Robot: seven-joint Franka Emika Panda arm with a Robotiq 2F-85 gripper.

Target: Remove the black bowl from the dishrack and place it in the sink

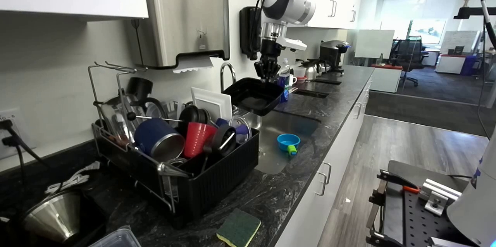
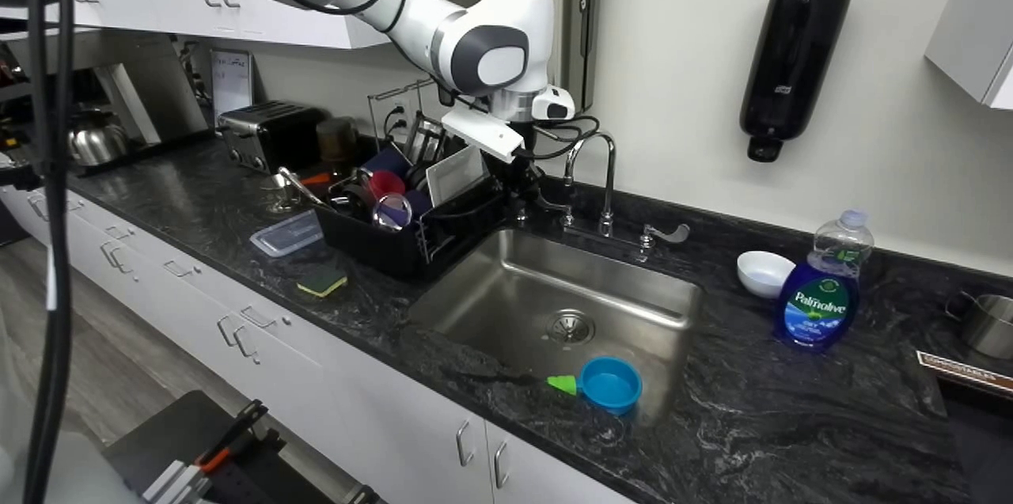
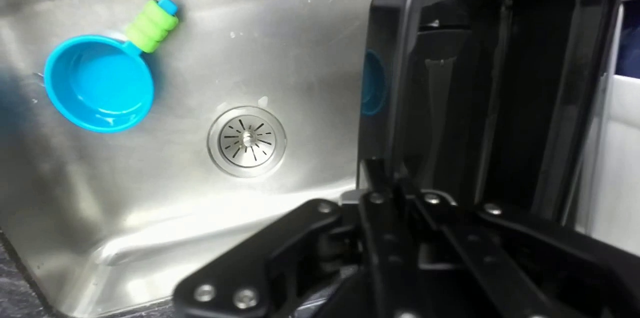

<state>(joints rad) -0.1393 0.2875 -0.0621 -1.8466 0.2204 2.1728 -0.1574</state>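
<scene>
Wrist view: the jaws are clenched on one rim of the black bowl (image 3: pixel 492 88), a deep rectangular vessel at the right side, overlapping part of the sink (image 3: pixel 300 58). In an exterior view, the bowl is raised and appears tilted, near the white plate (image 1: pixel 212 103) at the sink end of the dishrack (image 1: pixel 226 175). Whether its far side is fully free of the dishrack cannot be told.

Step in hand, as judged: transfer from dishrack to sink.

1. Apply steady grip force. The hold is on one side only; the bowl is likely to sag or swing under abrupt motion.
2. Carry the bowl sideways over the middle of the sink before lowering, with height enough to pass the white plate.
3. Route the motion clear of the faucet (image 2: pixel 608 187) behind the sink.
4. Select a landing area around the drain (image 3: pixel 247 138), apart from the blue cup (image 3: pixel 100 83).
5. Lower slowly and level the bowl during descent, so that its base, not a corner, takes first contact.
6. Release only when the base is supported; then retract upward without dragging the rim.
</scene>
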